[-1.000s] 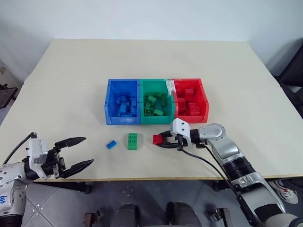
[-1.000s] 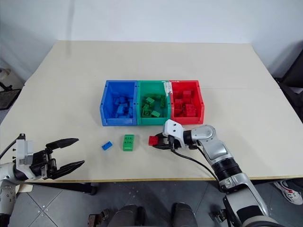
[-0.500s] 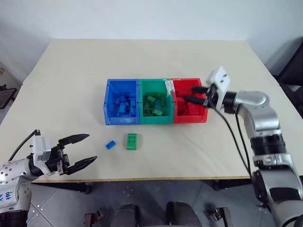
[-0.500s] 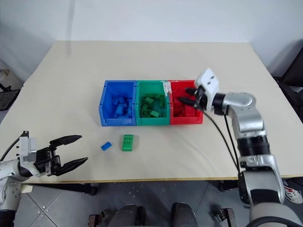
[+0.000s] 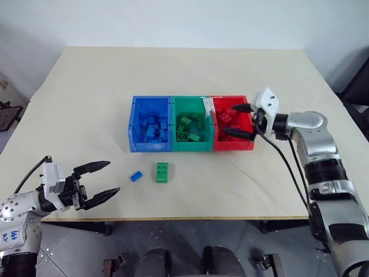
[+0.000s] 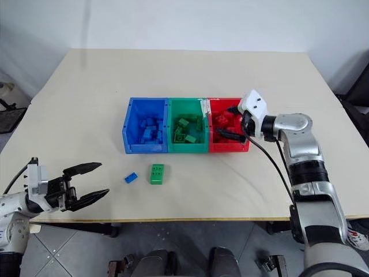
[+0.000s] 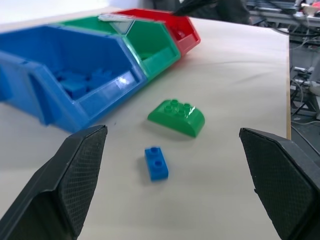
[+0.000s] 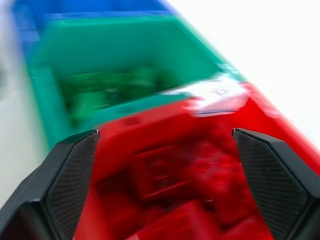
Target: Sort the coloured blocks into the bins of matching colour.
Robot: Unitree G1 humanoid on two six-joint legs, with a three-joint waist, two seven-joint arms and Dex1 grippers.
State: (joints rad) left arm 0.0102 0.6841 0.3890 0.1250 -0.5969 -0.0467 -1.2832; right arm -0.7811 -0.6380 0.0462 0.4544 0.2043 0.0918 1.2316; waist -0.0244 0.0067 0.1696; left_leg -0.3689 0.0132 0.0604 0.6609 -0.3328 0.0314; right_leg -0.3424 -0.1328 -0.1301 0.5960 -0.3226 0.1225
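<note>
Three joined bins stand in a row mid-table: blue (image 5: 149, 146), green (image 5: 193, 145) and red (image 5: 233, 144), each holding several blocks of its own colour. My right gripper (image 5: 229, 119) hangs open over the red bin, with nothing between its fingers; the right wrist view looks down on red blocks (image 8: 165, 180). A small blue block (image 5: 136, 176) and a larger green block (image 5: 162, 172) lie loose on the table in front of the blue bin. My left gripper (image 5: 113, 176) stands open and empty near the table's front left edge, pointing at those two blocks (image 7: 177, 117).
A white label (image 5: 206, 104) sits on the rim between the green and red bins. The beige table (image 5: 173, 75) stretches wide behind and beside the bins. A dark chair (image 5: 358, 86) stands past the table's right edge.
My right gripper carried a red block from the table in front of the bins up over the red bin, then opened; the block is out of its grip. The left arm shifted slightly forward and to the right.
</note>
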